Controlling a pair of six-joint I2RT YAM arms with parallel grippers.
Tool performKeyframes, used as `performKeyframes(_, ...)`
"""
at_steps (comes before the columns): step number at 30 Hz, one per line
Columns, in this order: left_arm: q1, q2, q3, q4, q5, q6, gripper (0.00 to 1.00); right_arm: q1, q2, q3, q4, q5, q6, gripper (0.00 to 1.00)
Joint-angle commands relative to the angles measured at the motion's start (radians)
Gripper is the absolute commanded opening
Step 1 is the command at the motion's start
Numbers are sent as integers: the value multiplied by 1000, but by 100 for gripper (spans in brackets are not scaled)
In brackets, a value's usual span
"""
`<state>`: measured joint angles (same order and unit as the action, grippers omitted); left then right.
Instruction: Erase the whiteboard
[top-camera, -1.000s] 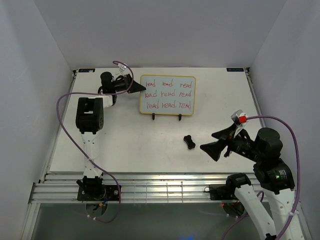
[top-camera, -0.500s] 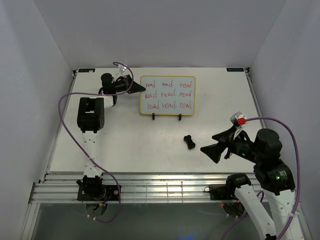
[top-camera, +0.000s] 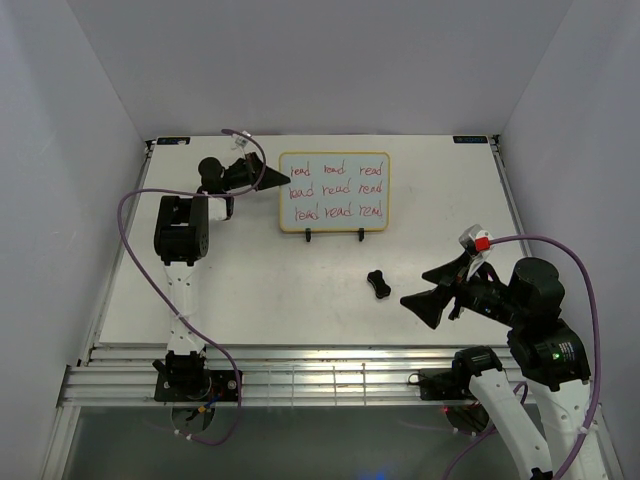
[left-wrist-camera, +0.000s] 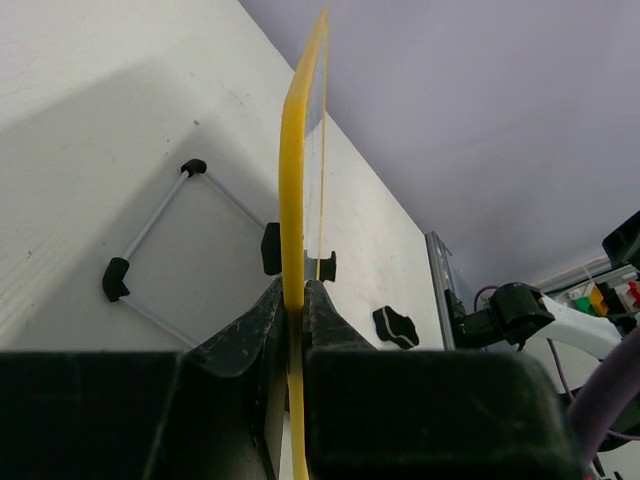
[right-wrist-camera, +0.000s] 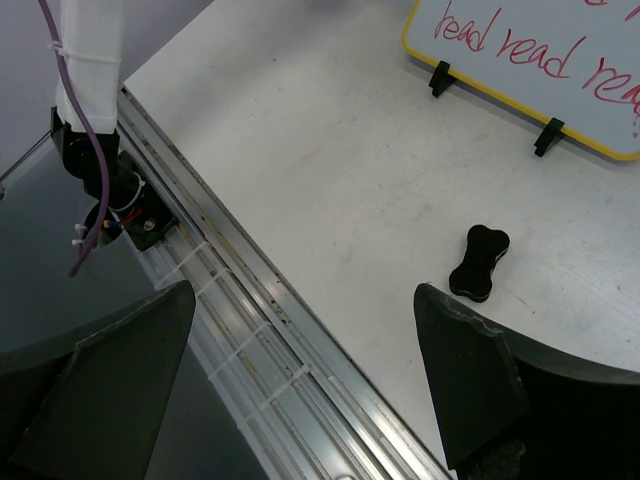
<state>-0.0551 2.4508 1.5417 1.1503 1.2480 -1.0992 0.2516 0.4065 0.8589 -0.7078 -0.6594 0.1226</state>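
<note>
The whiteboard (top-camera: 335, 192) stands upright on a thin grey rod stand with black corners at the back of the table, with three rows of red "read" words on its white face. My left gripper (top-camera: 286, 178) is shut on the board's left edge; the left wrist view shows the yellow frame (left-wrist-camera: 292, 220) pinched between both fingers. A small black bone-shaped eraser (top-camera: 378, 284) lies on the table in front of the board, also seen from the right wrist (right-wrist-camera: 479, 263). My right gripper (top-camera: 428, 290) hovers open, right of the eraser, holding nothing.
The white table (top-camera: 250, 290) ends at a metal rail (right-wrist-camera: 250, 300) along its near edge. The left arm's purple cable (top-camera: 130, 215) loops beside its base. Grey walls close in on three sides.
The left gripper's jaws have closed onto the whiteboard's left edge and its wrist has turned slightly. The right arm has barely moved.
</note>
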Motion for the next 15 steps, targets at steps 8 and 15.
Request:
performKeyframes(8,-3,-162,46,249,-101,-202,0,2,-14,0,54,-43,-3,94)
performKeyframes(15,-17,-251,74,189,-119,-194,0,2,5,-21,77,56,48,92)
